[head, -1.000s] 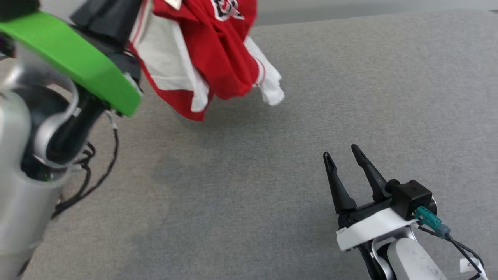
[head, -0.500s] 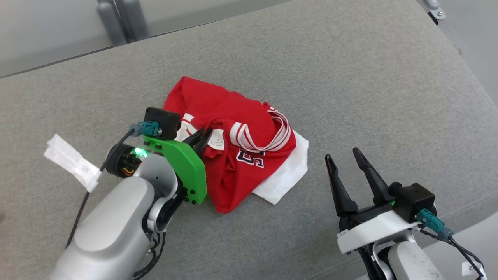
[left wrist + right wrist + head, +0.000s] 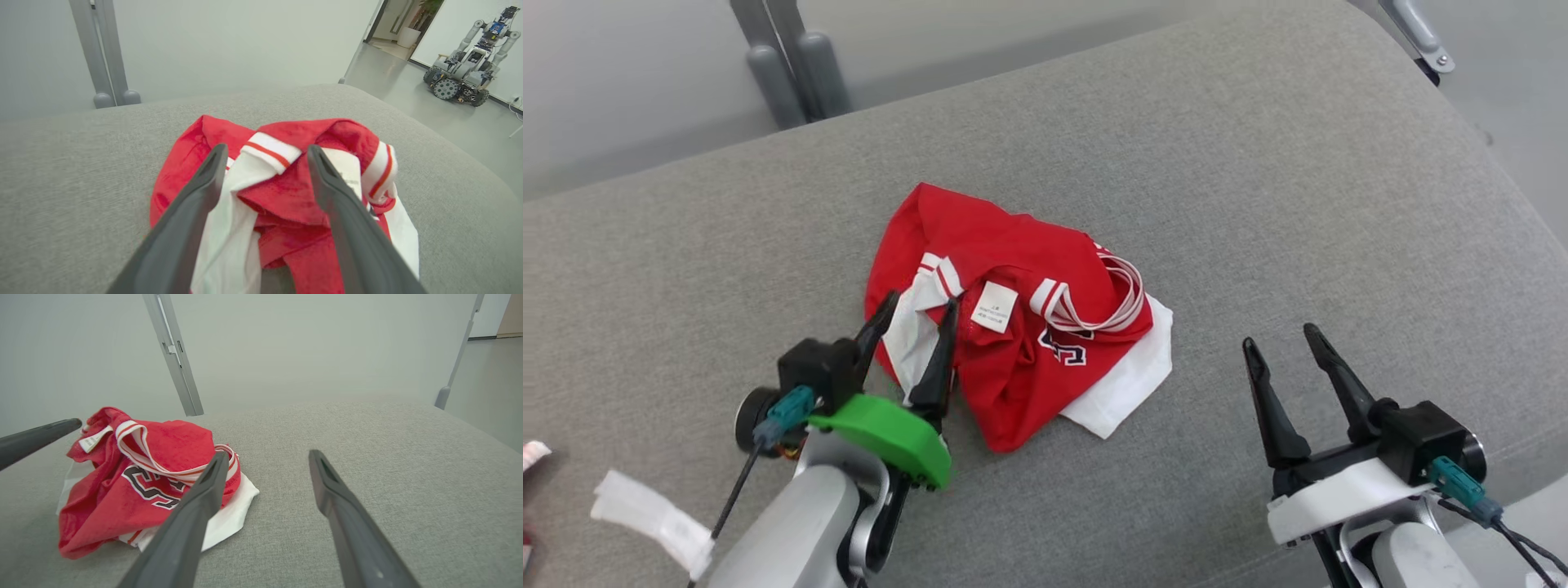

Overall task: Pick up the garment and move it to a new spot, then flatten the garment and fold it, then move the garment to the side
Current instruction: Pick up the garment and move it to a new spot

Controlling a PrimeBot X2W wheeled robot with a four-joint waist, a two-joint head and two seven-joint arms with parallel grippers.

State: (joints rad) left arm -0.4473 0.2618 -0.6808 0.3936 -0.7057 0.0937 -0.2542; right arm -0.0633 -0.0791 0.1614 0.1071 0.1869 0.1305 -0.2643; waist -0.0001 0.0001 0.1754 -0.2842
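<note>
Your left gripper (image 3: 921, 300) points in from seven o'clock of the crumpled red-and-white fabric jersey (image 3: 1021, 261), fingers apart astride its white fold. Your right gripper (image 3: 1279, 336) hovers at four o'clock, fingers spread.

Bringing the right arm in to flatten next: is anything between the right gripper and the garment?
Nothing visible. Bare grey cushion lies between the right gripper and the garment; the left gripper sits open at the garment's other side.
</note>
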